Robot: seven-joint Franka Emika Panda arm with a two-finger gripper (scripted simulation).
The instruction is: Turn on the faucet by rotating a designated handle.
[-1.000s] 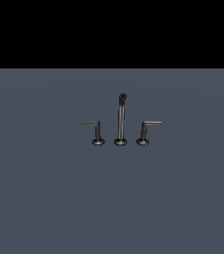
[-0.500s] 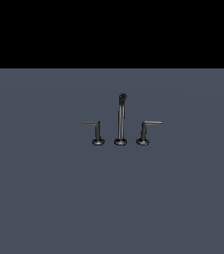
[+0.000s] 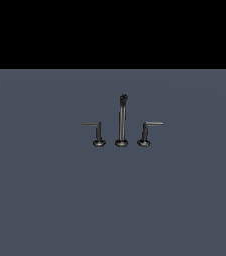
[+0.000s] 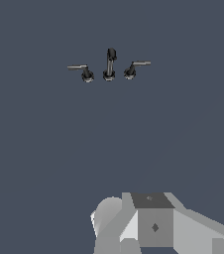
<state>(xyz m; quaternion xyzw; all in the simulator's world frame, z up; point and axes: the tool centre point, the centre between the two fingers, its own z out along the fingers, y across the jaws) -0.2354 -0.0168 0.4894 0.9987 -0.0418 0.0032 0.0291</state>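
Observation:
The faucet (image 3: pixel 121 121) is a small dark metal set standing on a flat grey-blue surface: a tall thin spout post with a short lever on either side. The handle (image 3: pixel 148 130) is the lever on the exterior view's right, its thin arm pointing right. In the wrist view the faucet (image 4: pixel 109 63) and the handle (image 4: pixel 134 68) look small and far off. Only a light grey part of my gripper (image 4: pixel 151 225) shows in the wrist view, well apart from the faucet. Its fingertips are not visible. The exterior view shows no arm.
A mirror-image lever (image 3: pixel 97 131) stands on the other side of the spout, arm pointing to the exterior view's left; it is also in the wrist view (image 4: pixel 83 71). The grey-blue surface (image 3: pixel 113 200) stretches all around the faucet.

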